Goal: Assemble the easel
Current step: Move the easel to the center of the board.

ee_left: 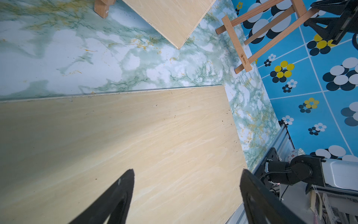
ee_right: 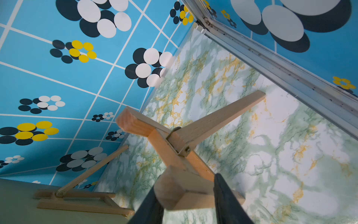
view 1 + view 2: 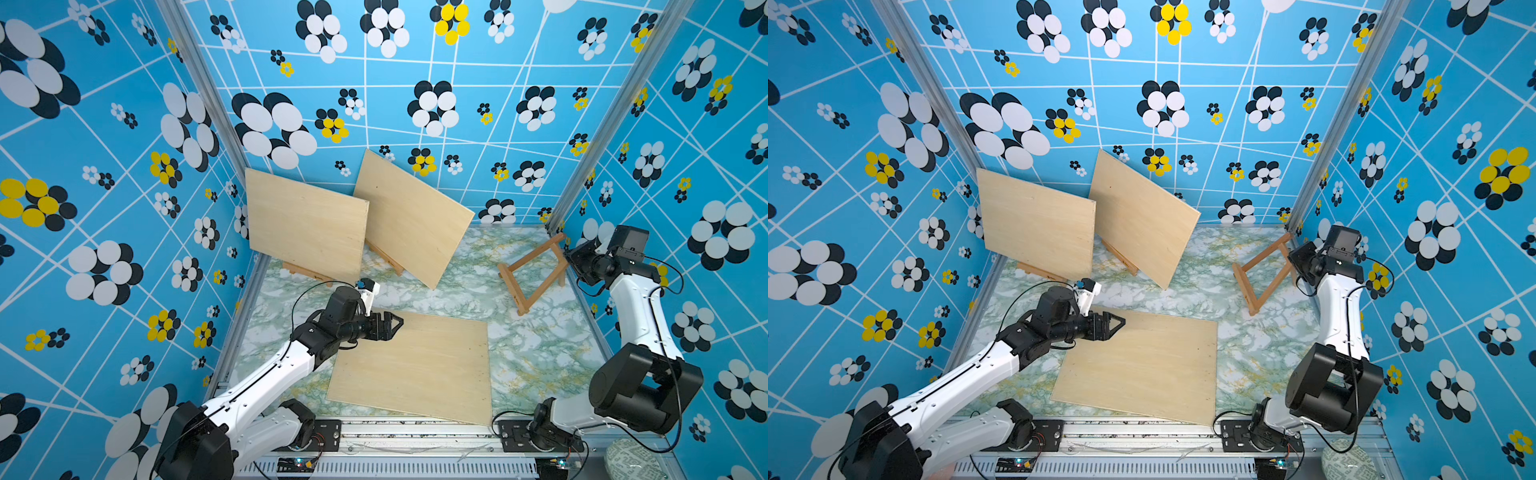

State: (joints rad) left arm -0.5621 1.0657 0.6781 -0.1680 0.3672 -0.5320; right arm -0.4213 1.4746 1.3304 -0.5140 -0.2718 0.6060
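The blue walls printed with black, white and yellow flower dots (image 3: 104, 199) close in three sides of the green-and-white marbled tabletop (image 3: 540, 357). The large pale plywood board (image 3: 415, 365) lies flat from the centre to 6 o'clock, its near edge close to the front rail. Two more pale plywood panels stand tilted at the back. The panel at 11 o'clock (image 3: 305, 224) hides most of its small wooden easel (image 3: 303, 272). The panel at 12 o'clock (image 3: 411, 216) rests on another wooden stand (image 3: 386, 257), and its low corner juts towards the centre, near the flat board's far edge. The bare light-wood easel frame (image 3: 532, 274) is at 2 o'clock, crowded against the right wall and the rear corner post. Its ledge bar sits on the marble and its hinged back leg reaches down beside the right wall. The right gripper (image 2: 186, 182) has its black fingers (image 2: 226, 201) part open at the frame's top block, not yet closed on it. The left gripper (image 1: 188, 172) hangs over the flat board's 10 o'clock corner with its jaws spread wide and nothing between them. In the top views it lies nearly level, pointing to 3 o'clock (image 3: 399, 322).
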